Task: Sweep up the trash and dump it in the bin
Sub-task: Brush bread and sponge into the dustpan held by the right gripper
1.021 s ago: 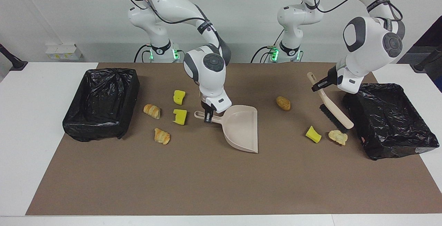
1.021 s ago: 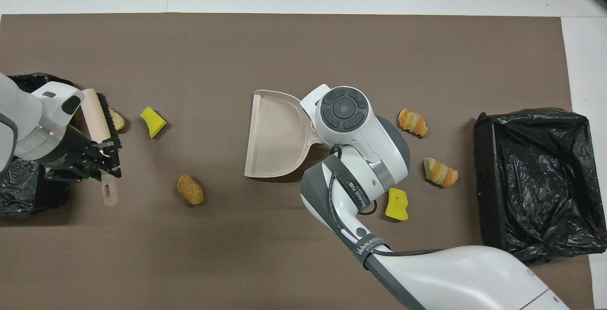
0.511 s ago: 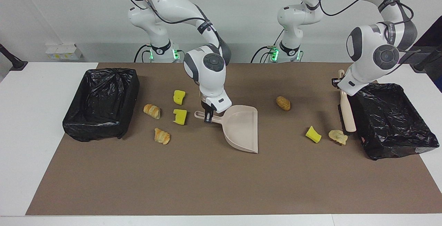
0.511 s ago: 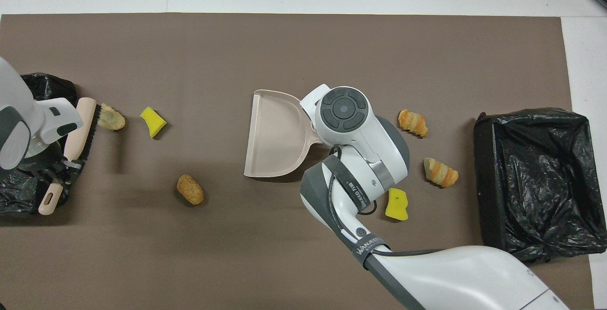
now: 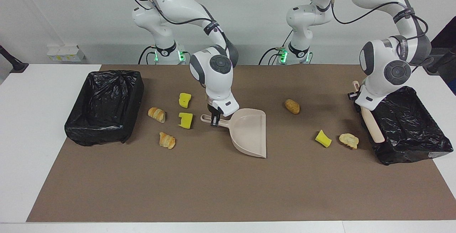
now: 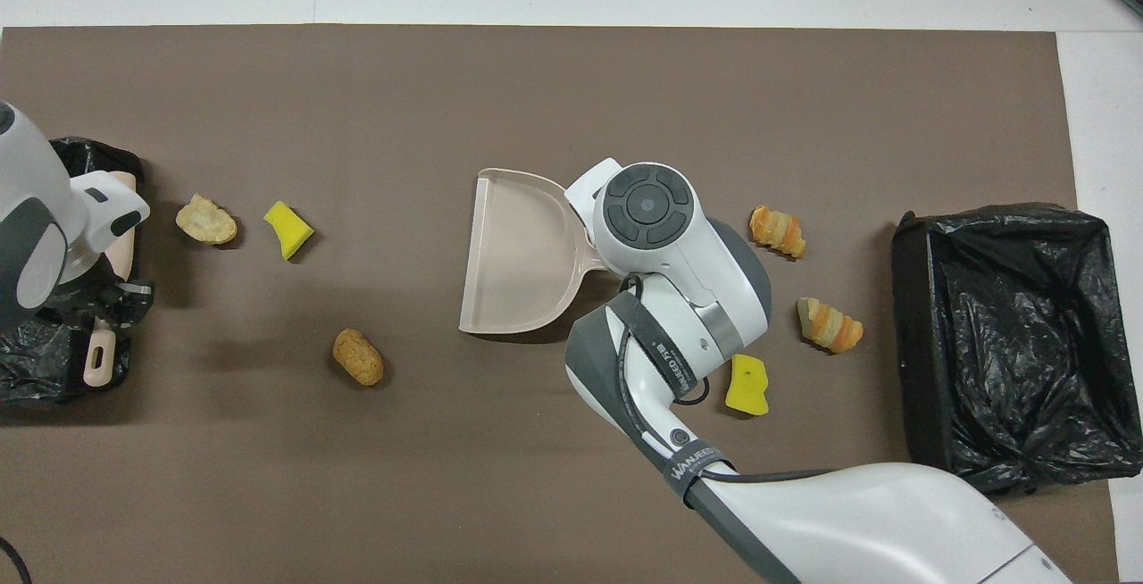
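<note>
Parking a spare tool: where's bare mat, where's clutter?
Bare: the mat strip farther from the robots than the dustpan. Crowded: sponge chunks and croissants between dustpan and the right arm's bin.

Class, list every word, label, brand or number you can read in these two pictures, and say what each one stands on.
"WANJEED": on the dark strap around the right arm, read in the overhead view.
Print on a second strap of that arm: too small to read.
Straps on the arms in the facing view: too small to read.
Dustpan, brush, bins: no text seen.
</note>
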`<action>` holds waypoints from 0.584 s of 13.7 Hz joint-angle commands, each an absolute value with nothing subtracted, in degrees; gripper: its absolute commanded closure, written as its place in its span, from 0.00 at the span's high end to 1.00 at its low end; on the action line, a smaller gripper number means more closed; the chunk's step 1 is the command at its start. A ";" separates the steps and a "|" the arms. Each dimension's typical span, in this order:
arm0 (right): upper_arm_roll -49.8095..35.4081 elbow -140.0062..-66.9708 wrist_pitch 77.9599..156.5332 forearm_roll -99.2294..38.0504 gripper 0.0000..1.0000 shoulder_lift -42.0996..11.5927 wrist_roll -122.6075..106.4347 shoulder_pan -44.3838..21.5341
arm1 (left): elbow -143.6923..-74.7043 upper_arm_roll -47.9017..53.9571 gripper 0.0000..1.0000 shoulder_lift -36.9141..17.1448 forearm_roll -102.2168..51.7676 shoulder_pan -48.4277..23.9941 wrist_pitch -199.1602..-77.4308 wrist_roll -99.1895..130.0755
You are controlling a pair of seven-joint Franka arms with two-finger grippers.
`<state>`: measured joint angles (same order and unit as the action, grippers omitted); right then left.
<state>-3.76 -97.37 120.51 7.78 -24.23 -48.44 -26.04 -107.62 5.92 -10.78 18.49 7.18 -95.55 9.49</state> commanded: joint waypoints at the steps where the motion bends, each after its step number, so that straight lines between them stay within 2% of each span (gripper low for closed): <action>1: -4.13 -97.47 122.08 6.86 0.00 -24.35 -47.02 -25.75 | -108.97 6.41 0.00 -12.39 18.64 6.07 -99.12 11.87; 8: -4.13 -97.47 122.08 6.94 0.00 -24.35 -47.02 -25.66 | -109.25 6.59 0.00 -11.96 0.12 -3.94 -97.49 12.30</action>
<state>-3.77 -97.37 120.51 7.78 -24.23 -48.43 -26.05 -109.01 7.34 -13.52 4.57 -1.55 -99.41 12.11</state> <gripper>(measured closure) 0.683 0.740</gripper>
